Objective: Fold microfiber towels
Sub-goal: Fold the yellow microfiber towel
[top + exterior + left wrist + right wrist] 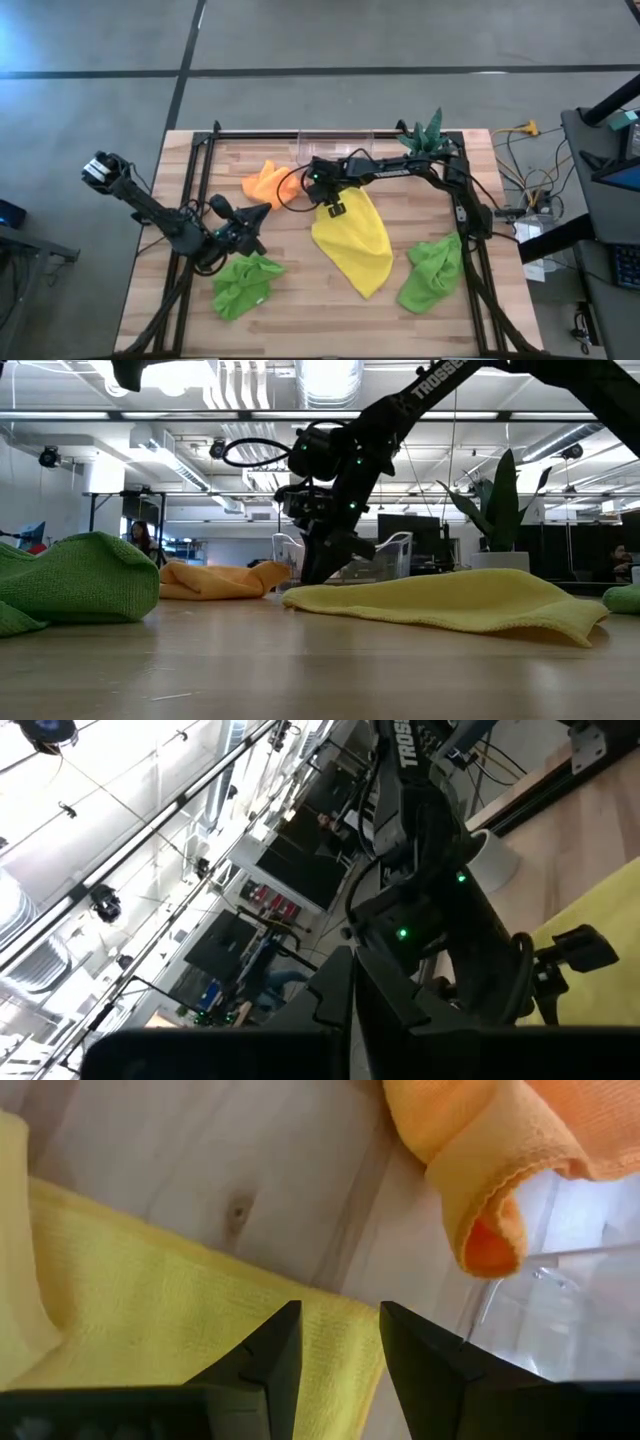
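Observation:
A yellow towel point(352, 240) lies spread flat at the table's middle; it also shows in the low view point(450, 600). An orange towel point(265, 183) lies crumpled just left of it at the far side. Two lime green towels lie bunched near the front, one left point(245, 283) and one right point(432, 272). My right gripper point(333, 207) points down, open, over the yellow towel's far-left corner point(340, 1345). My left gripper point(250, 222) hovers above the left green towel, shut and empty, tipped upward toward the right arm. My right gripper comes from above, pointing down, with one finger point(275, 1350) on either side of the yellow towel's far-left corner. The towel lies flat on the table. I cannot tell whether the fingertips touch it.
A clear plastic box point(335, 143) stands at the far edge, close behind the orange towel. A spiky green plant point(425, 133) in a white pot stands at the far right corner. Black frame rails point(195, 200) run along the table's left and right sides.

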You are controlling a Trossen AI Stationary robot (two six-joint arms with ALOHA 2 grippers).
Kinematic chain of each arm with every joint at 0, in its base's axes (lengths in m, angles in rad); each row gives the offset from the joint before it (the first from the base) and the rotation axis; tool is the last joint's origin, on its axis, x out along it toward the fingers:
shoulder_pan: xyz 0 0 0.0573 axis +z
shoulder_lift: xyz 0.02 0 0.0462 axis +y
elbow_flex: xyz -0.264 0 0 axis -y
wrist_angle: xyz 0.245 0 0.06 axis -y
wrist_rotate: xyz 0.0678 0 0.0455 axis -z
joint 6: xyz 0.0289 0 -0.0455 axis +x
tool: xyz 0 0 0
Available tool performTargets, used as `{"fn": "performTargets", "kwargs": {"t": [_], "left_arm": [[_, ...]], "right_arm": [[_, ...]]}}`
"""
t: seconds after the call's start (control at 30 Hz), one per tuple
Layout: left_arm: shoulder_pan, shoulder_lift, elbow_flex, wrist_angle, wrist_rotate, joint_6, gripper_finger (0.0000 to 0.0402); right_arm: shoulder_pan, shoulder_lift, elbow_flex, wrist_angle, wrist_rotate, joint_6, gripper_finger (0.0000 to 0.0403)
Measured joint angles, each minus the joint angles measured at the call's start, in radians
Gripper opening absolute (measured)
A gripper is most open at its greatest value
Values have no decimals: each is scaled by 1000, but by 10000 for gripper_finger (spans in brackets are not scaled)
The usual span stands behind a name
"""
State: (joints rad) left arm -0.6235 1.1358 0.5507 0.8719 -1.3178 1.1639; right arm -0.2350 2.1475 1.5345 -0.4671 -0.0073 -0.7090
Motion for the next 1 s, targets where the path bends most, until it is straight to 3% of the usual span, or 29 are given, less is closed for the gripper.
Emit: {"fn": "performTargets", "kwargs": {"t": [0.53,1.0], "left_arm": [[0,-1,0,0,12,1,0],[0,-1,0,1,51,1,0]], "right_arm": [[-4,16,-3,-47,5,9,122],[4,13,-16,-87,-79,78,58]]}}
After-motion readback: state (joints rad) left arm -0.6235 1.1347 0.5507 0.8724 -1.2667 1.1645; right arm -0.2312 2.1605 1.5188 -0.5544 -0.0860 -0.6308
